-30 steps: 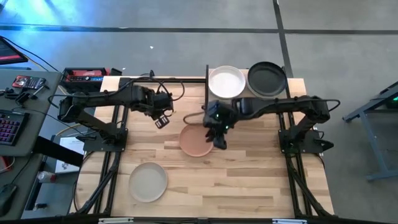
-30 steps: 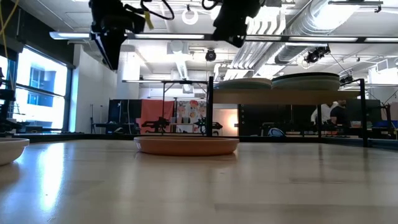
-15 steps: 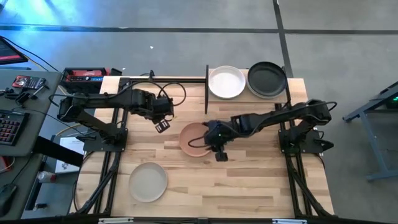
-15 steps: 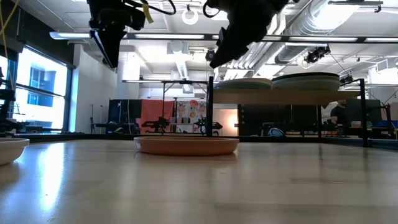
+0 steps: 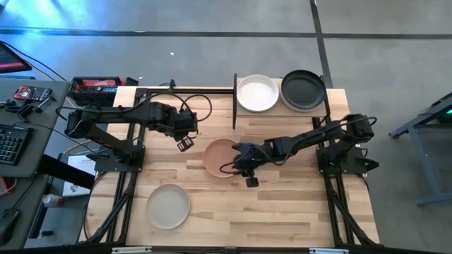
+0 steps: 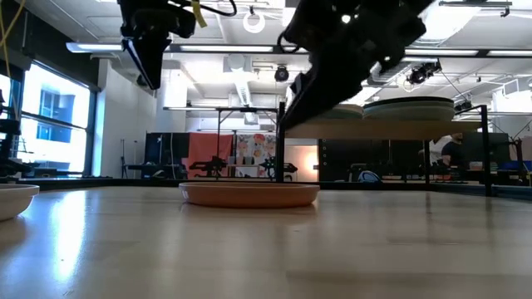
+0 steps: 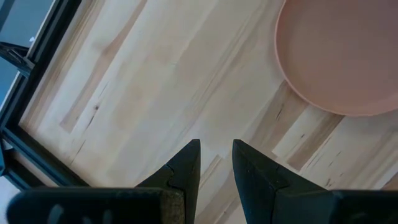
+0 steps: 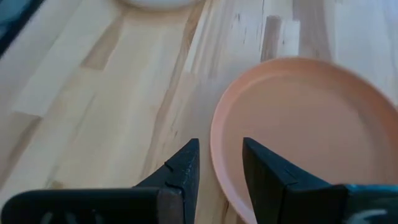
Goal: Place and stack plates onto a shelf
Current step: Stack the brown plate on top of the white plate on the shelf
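**High view: right pincer lines up on the terracotta plate's rim**

High view shows the right pincer (image 5: 235, 164) low over the near edge of the terracotta plate (image 5: 219, 156), which lies flat on the table (image 5: 282, 212), well short of the shelf (image 5: 282, 106). Its wrist camera shows the two fingers (image 8: 181, 167) a narrow gap apart, holding nothing, with the plate's rim (image 8: 217, 162) passing just ahead of that gap.

The white plate (image 5: 257, 93) and the black plate (image 5: 304, 90) sit side by side on the shelf, beyond this pincer. The beige plate (image 5: 168, 205) lies on the table well off to its other side, toward the front edge.

To do this pick well, one finger should go inside the rim and the other outside, so the lip sits squarely in the gap before closing. The rim is shallow, so the descent probably needs to end just at the wood. A grip taken too near the tips could let the plate tilt or slip when lifted.

The left pincer (image 5: 185, 142) hangs above bare table beside the terracotta plate, fingers slightly parted and empty.
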